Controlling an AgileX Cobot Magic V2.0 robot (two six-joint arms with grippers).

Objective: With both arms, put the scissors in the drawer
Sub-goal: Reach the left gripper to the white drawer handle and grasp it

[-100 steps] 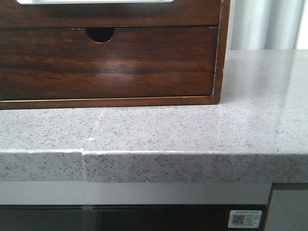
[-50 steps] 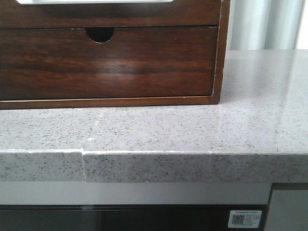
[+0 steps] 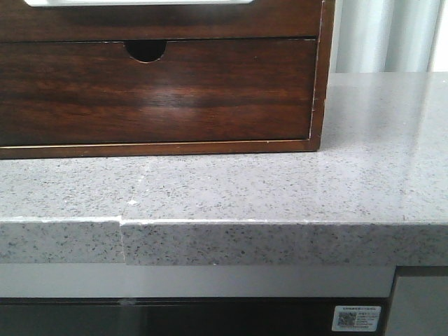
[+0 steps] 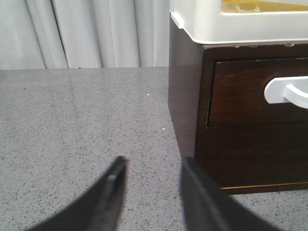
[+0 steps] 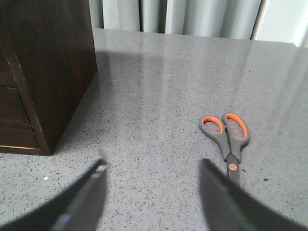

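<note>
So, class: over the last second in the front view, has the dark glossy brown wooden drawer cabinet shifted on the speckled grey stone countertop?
No. The dark brown wooden cabinet keeps its lower right corner at the same spot against the speckled grey countertop's seam line.

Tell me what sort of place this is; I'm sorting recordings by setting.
Probably a kitchen-style counter mock-up indoors: a speckled grey stone countertop backed by pale curtains, holding a dark wooden drawer cabinet, with scissors lying flat on the counter.

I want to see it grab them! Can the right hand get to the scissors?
Probably yes. The right hand is open and empty, and the scissors lie flat on bare counter just ahead, with nothing between them.
</note>
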